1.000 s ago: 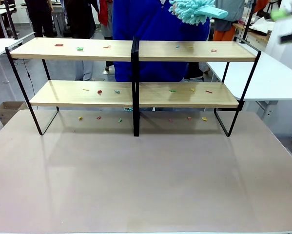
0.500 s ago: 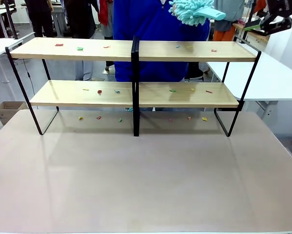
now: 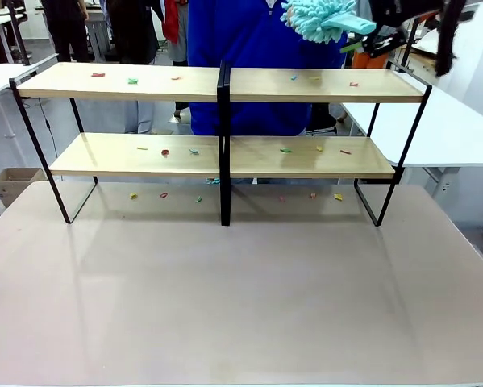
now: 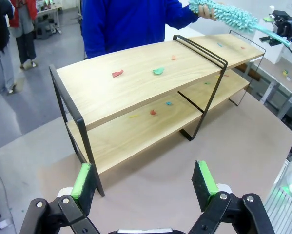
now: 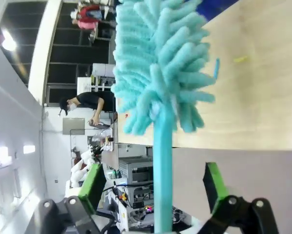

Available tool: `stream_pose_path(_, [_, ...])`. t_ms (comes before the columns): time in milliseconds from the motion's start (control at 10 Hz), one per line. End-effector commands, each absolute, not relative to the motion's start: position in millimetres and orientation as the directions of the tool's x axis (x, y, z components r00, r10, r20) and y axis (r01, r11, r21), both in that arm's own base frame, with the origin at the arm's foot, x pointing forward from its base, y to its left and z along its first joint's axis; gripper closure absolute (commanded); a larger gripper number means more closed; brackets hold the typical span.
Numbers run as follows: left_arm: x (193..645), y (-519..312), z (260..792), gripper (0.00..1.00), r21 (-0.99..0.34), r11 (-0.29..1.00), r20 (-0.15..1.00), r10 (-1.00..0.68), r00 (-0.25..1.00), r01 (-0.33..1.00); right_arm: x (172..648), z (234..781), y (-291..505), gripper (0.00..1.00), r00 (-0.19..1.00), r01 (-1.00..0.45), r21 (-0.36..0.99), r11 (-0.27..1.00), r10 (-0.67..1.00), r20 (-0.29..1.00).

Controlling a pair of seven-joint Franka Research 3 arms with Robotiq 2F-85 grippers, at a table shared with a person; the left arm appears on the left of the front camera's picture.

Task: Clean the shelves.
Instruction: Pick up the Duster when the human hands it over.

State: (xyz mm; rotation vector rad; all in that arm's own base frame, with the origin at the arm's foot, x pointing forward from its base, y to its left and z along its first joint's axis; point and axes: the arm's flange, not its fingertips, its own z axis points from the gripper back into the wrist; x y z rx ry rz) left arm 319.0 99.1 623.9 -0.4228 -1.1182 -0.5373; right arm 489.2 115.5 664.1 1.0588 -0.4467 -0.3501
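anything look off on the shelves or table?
Yes: small coloured scraps lie scattered over both boards of the shelves and on the table beneath them, like litter. Nothing looks tipped or broken. A teal duster is held up near the top board's right half.

A lab or workshop hall: white tables stood apart on a bare grey floor; several people stood among them at the back; a cardboard box sat on the floor; one person bent over a bench near stacked equipment; bright ceiling lights shone above.
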Motion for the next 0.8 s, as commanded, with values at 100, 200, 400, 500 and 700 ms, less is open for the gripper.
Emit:
stream_pose_path(100, [316.5, 99.7, 623.5, 0.0, -0.048, 0.804, 0.917, -0.2, 0.346, 0.592, 496.0, 669.7, 97.3, 0.0, 0.844, 0.089, 0.896, 0.435, -0.511, 0.164])
stream_pose_path(200, [316.5, 99.7, 623.5, 0.0, -0.048, 0.804, 0.917, -0.2, 0.346, 0.592, 493.1, 670.8, 98.4, 0.0, 0.858, 0.081, 0.9, 0.428, -0.49, 0.155])
stream_pose_path(400, [316.5, 99.7, 623.5, 0.0, -0.048, 0.804, 0.917, -0.2, 0.346, 0.592, 493.1, 670.7, 94.7, 0.0, 0.877, 0.091, 0.901, 0.425, -0.463, 0.13])
stream_pose_path(500, [316.5, 99.7, 623.5, 0.0, -0.048, 0.804, 0.917, -0.2, 0.346, 0.592, 492.1, 669.3, 93.5, 0.55, 0.881, 0.102, 0.899, 0.427, -0.459, 0.118])
stream_pose_path(700, [316.5, 99.7, 623.5, 0.0, -0.048, 0.804, 0.917, -0.2, 0.346, 0.592, 492.1, 668.8, 92.0, 1.0, 0.89, 0.112, 0.901, 0.42, -0.445, 0.097])
